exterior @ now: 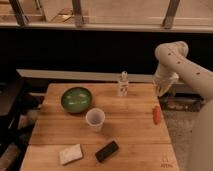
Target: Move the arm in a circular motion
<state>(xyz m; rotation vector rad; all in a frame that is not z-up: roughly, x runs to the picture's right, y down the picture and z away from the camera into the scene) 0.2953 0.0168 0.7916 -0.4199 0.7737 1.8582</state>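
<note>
Since the arm is itself the load — stiff, heavy, with nothing to take hold of — I expect it to move under control. It hangs by the right edge of the surface, pincer pointing down, seemingly empty; released or clenched, I cannot tell.

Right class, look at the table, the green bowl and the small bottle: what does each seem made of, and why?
Table: wood, matte, visible plank seams. Green bowl: probably glazed ceramic or plastic, glossy rim. Small bottle: clear plastic or glass, see-through. The arm, smooth cream shell, probably plastic, has its gripper beyond the table's right rear corner.
</note>
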